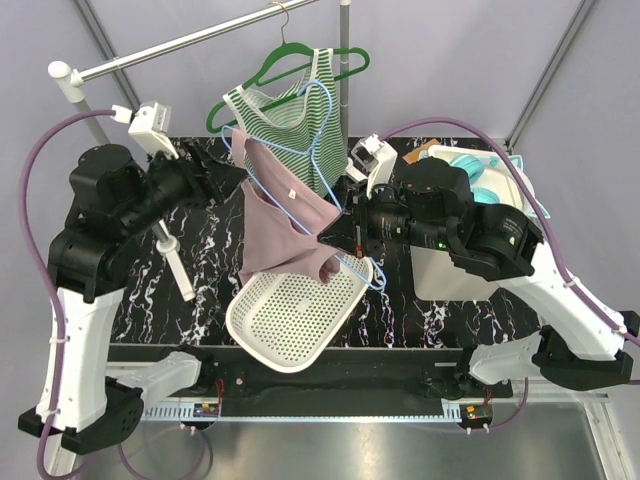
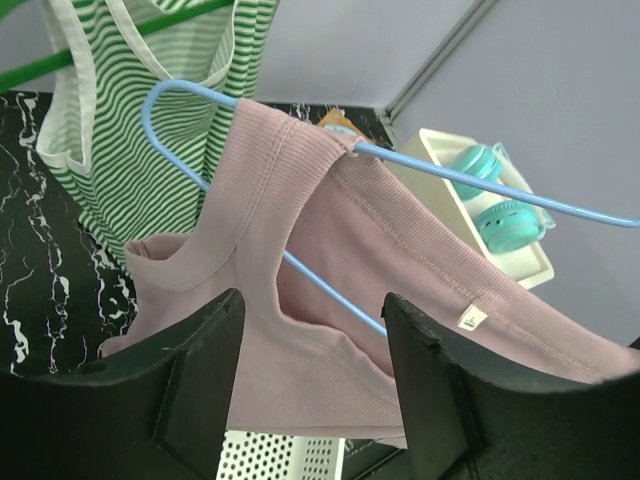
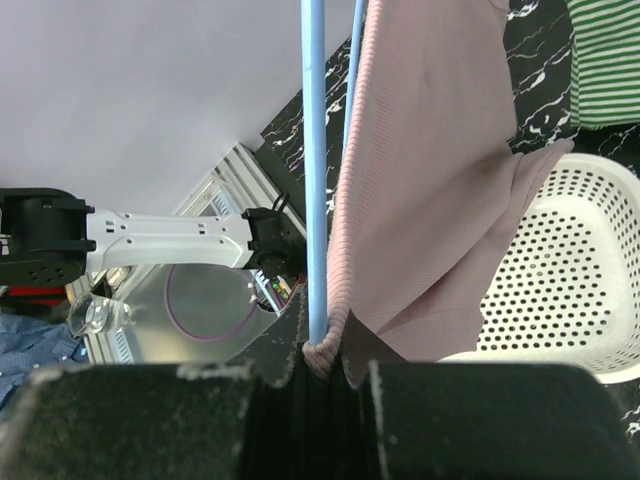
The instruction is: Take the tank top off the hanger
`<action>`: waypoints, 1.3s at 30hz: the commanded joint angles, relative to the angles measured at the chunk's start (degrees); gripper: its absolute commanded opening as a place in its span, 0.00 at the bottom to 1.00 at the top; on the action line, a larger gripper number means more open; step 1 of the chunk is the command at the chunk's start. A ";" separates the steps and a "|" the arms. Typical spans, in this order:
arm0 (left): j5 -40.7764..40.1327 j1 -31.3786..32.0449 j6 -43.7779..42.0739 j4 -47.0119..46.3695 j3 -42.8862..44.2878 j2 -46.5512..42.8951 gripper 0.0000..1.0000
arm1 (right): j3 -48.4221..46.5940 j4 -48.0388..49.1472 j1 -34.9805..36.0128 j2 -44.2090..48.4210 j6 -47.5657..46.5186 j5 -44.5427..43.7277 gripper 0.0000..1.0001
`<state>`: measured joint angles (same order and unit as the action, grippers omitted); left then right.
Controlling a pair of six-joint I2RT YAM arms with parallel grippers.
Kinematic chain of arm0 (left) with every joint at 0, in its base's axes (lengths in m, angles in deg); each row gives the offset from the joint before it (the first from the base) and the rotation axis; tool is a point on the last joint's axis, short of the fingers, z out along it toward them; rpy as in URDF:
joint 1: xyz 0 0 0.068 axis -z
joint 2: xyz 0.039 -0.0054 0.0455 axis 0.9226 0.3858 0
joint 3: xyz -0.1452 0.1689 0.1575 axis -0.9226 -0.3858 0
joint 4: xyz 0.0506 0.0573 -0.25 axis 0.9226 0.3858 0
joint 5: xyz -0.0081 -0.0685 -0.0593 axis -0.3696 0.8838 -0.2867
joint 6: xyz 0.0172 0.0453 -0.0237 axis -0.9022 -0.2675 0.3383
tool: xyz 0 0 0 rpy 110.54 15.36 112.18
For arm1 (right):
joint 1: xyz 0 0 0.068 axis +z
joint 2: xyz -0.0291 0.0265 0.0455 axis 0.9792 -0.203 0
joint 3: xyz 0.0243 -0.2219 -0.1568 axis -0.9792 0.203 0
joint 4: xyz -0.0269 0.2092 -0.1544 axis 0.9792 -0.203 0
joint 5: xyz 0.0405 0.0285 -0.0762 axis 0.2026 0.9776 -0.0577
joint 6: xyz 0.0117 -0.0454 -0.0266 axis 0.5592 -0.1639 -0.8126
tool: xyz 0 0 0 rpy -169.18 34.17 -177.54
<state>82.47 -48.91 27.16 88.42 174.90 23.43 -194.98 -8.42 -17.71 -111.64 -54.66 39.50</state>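
A pink tank top (image 1: 285, 225) hangs on a light blue hanger (image 1: 318, 150), tilted down to the right above a white basket. My right gripper (image 1: 340, 237) is shut on the hanger's lower end together with a bunched pink strap (image 3: 322, 352). My left gripper (image 1: 228, 172) is open at the top's upper left shoulder, its fingers (image 2: 190, 385) straddling the pink fabric (image 2: 330, 300) below the blue wire (image 2: 330, 290). The blue hanger's hook is in front of the green striped top.
A green striped tank top (image 1: 290, 130) hangs on a green hanger (image 1: 300, 65) from the grey rail (image 1: 190, 40). A white perforated basket (image 1: 295, 315) lies below. A white tray with teal headphones (image 1: 480, 180) is at the right.
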 commanded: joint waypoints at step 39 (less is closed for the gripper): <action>-5.50 -1.34 -0.10 1.99 2.59 10.00 0.00 | 22.12 8.46 0.07 25.81 2.40 8.66 0.00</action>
<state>77.90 -49.31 26.26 92.49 175.67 32.46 -172.79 -6.87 -17.76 -88.32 -49.57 46.84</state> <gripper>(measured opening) 0.012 0.091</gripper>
